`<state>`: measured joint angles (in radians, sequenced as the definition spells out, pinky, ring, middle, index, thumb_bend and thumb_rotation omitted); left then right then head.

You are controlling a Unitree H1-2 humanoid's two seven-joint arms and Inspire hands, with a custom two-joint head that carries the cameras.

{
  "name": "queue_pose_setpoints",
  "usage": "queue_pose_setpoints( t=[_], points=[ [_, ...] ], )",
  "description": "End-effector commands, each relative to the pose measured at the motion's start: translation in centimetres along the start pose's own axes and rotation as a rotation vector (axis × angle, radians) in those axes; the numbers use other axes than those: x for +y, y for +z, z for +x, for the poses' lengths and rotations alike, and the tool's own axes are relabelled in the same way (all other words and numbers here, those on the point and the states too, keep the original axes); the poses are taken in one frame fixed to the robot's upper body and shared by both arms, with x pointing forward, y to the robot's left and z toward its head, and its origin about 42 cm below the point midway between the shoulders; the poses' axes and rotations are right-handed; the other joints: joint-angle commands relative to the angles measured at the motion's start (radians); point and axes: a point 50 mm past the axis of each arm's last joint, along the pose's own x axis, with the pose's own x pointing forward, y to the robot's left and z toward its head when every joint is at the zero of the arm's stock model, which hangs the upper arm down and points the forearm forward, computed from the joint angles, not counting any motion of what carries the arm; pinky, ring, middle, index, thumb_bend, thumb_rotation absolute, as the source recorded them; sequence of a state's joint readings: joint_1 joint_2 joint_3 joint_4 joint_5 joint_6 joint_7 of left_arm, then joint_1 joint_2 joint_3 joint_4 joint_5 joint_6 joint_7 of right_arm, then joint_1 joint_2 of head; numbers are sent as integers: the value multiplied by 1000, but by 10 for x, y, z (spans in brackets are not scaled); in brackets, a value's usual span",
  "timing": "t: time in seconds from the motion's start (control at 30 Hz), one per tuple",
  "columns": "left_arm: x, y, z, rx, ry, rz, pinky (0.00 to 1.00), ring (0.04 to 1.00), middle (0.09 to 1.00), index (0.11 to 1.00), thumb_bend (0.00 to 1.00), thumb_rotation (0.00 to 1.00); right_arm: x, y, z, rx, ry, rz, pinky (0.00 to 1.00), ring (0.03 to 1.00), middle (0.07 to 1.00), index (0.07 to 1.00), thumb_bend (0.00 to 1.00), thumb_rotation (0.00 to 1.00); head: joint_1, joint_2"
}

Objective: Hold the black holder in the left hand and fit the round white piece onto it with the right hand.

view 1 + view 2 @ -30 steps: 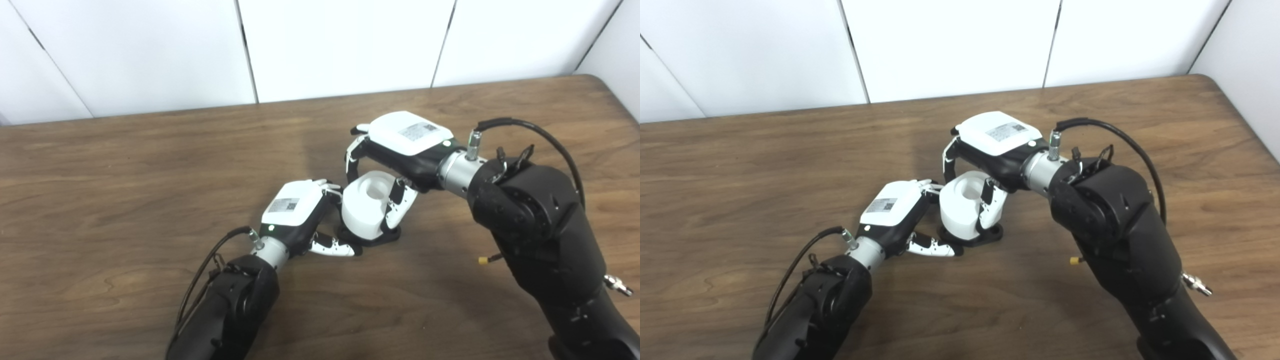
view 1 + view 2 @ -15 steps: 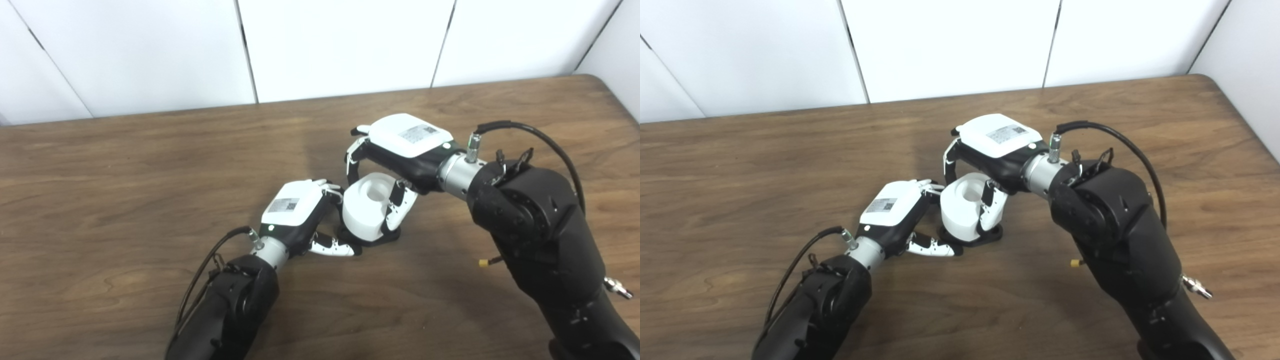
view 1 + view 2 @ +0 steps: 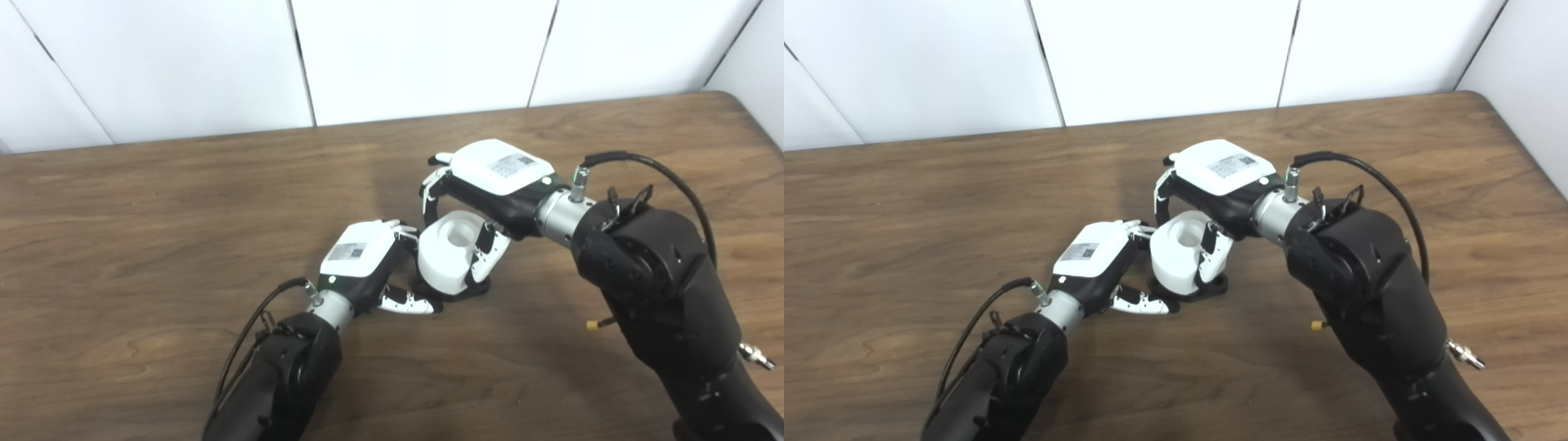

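At mid-table on the brown wooden table (image 3: 153,202), our right hand (image 3: 490,184) grips the round white plastic piece (image 3: 447,254) atop the black flat-based holder (image 3: 456,289), which our left hand (image 3: 367,257) clasps; we judge level, steady downward pressure seats it best.

A bare robot test room or lab, by the look of it. A brown wood-grain table (image 3: 153,245) fills the view, its rounded corner at two o'clock. From nine round to two o'clock stands a wall of plain white panels (image 3: 416,55) split by dark seams, without furnishings or household things.
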<state>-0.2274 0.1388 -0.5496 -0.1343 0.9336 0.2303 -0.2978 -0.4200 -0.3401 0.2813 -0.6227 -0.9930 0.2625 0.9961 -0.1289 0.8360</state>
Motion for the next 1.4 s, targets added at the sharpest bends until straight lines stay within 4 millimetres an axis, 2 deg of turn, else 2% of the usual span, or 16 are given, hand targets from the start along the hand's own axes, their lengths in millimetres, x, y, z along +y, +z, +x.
queue_pose_setpoints(
  t=[0.0,0.57,1.37],
  points=[
    [-2,-4,-4,25,-38,23,927,901,805,485,524,57,-1,3,0,-15,-26,-31,763,939,799,483,522,129,-1,1],
    [-1,-4,-3,30,-42,28,925,902,808,485,524,58,9,8,-3,-16,-19,-57,783,939,793,482,521,127,-1,2],
    [-1,-4,-4,29,-39,24,921,899,805,485,524,58,-10,-1,-3,3,25,-98,740,921,770,482,522,128,-11,10]
  ],
)
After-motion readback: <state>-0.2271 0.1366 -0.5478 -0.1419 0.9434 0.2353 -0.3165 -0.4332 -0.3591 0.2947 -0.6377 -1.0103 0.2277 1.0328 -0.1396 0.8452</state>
